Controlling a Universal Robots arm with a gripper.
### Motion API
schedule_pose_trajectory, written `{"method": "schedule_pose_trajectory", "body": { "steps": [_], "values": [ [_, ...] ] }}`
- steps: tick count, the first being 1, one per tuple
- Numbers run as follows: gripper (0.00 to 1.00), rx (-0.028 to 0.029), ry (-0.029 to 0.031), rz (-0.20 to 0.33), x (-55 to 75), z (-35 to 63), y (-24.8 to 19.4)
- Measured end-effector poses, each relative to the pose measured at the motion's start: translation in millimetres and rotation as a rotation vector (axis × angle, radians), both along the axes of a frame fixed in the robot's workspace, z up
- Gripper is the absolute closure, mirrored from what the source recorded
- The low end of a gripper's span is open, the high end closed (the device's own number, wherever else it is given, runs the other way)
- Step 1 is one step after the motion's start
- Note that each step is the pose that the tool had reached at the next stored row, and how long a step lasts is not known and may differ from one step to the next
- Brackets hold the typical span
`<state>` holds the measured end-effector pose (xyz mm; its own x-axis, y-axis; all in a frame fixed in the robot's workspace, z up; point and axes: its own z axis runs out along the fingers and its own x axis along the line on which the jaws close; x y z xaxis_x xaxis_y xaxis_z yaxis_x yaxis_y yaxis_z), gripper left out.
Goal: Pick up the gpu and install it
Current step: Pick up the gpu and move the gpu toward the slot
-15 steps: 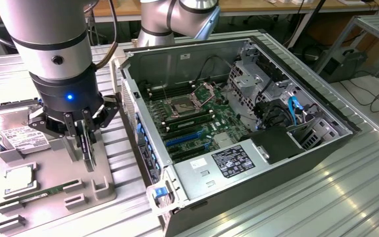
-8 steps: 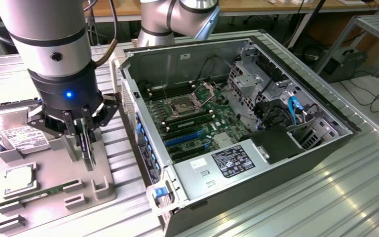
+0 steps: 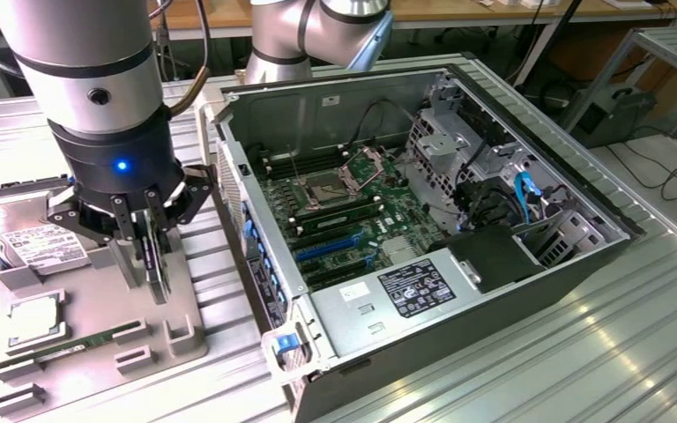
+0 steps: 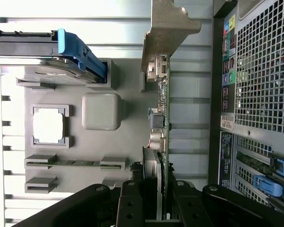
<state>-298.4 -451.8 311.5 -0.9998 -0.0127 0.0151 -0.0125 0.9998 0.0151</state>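
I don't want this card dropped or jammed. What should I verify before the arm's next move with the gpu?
1. Both fingers closed on the gpu: ok.
2. The gpu stands on edge, bracket end free: ok.
3. The gpu lifted clear of the tray: cannot tell.
4. Side of the computer case open: ok.
5. The blue slots on the board unoccupied: ok.

Exterior view looks obliquely down from above, wrist view straight down, close; both share tray (image 3: 92, 291) (image 4: 128, 137)
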Motion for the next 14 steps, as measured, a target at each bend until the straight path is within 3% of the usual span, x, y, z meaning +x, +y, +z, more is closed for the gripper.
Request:
{"method": "schedule_pose_trajectory", "body": {
  "steps": [14],
  "values": [
    [0.72, -0.0105, -0.0001, 0.0, 0.0, 7.3, 0.0]
  ]
}}
